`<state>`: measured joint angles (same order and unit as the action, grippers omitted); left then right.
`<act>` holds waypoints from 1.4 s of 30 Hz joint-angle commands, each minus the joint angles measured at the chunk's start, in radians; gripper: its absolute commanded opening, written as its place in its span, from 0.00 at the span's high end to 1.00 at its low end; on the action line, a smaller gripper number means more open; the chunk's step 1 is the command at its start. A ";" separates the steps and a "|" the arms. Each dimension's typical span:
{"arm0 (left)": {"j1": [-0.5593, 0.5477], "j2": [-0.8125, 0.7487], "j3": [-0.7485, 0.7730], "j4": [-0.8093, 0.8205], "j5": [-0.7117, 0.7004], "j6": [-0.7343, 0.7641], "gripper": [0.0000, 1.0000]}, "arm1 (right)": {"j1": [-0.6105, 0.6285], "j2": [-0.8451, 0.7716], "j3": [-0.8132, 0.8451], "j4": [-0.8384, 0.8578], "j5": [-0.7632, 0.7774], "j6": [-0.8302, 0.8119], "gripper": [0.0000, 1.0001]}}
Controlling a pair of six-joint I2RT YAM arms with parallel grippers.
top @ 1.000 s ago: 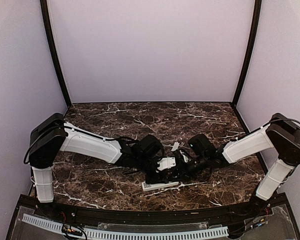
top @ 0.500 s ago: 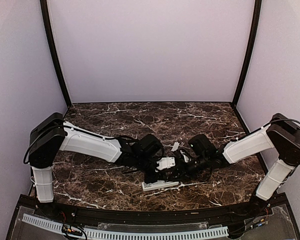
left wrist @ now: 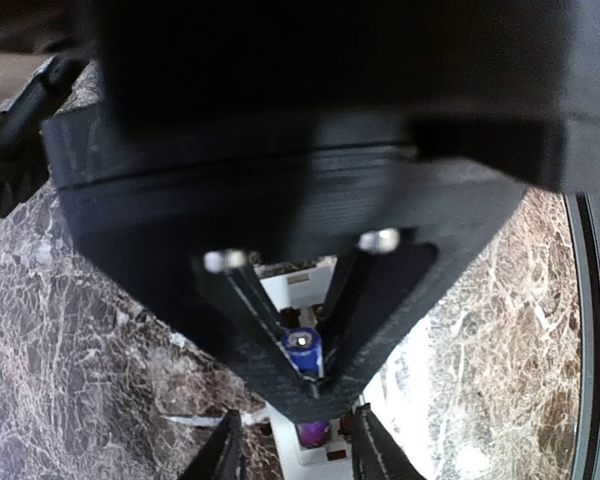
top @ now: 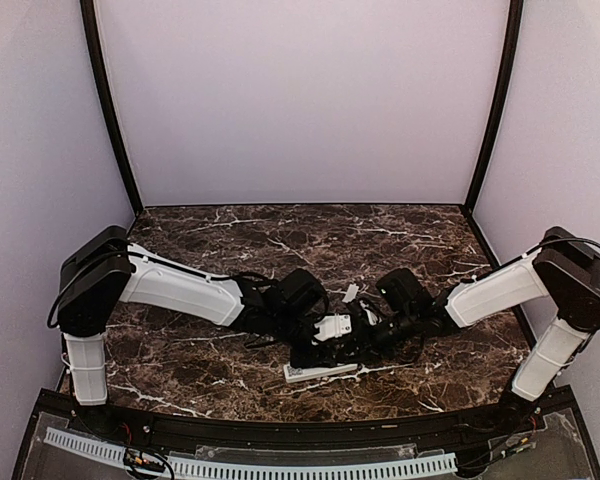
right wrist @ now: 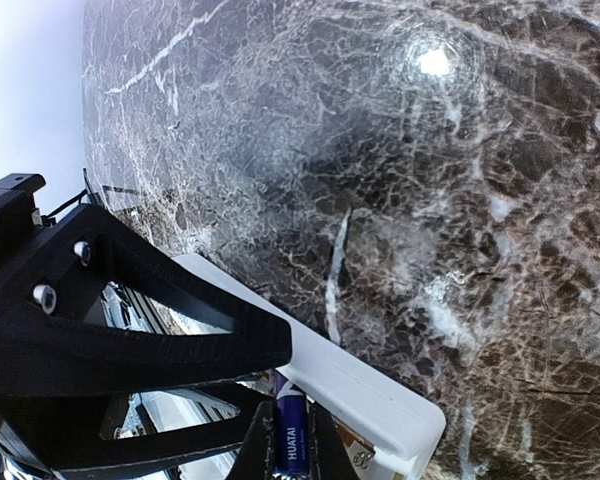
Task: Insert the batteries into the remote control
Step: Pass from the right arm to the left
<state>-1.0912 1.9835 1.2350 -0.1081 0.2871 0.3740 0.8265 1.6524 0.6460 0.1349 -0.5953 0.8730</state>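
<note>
The white remote control (top: pixel 320 371) lies on the marble table near the front edge. In the left wrist view the remote (left wrist: pixel 305 462) shows an open battery bay with a purple battery (left wrist: pixel 313 432) in it. My right gripper (top: pixel 358 336) is shut on a blue battery (right wrist: pixel 288 440), held upright just above the remote's (right wrist: pixel 360 385) open end. The same battery (left wrist: pixel 303 352) shows end-on in the left wrist view. My left gripper (top: pixel 310 350) is open, its fingers (left wrist: pixel 225 452) standing either side of the remote, facing the right gripper.
A small white piece (top: pixel 351 293) lies on the table behind the two grippers. The dark marble table (top: pixel 230 240) is walled by pale panels at the back and sides. A black rail (top: pixel 280 430) runs along the front edge.
</note>
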 commanded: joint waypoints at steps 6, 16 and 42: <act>-0.013 0.066 0.002 -0.166 -0.062 0.033 0.70 | 0.024 0.045 -0.015 -0.041 0.082 -0.007 1.00; -0.026 0.093 0.002 -0.244 -0.074 0.099 0.80 | 0.024 0.031 -0.011 -0.057 0.093 -0.005 1.00; -0.033 0.096 0.014 -0.252 -0.099 0.069 0.92 | 0.025 -0.003 0.011 -0.116 0.104 -0.013 0.82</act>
<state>-1.1046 2.0014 1.2888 -0.2020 0.2386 0.4648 0.8314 1.6398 0.6537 0.0952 -0.5629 0.8711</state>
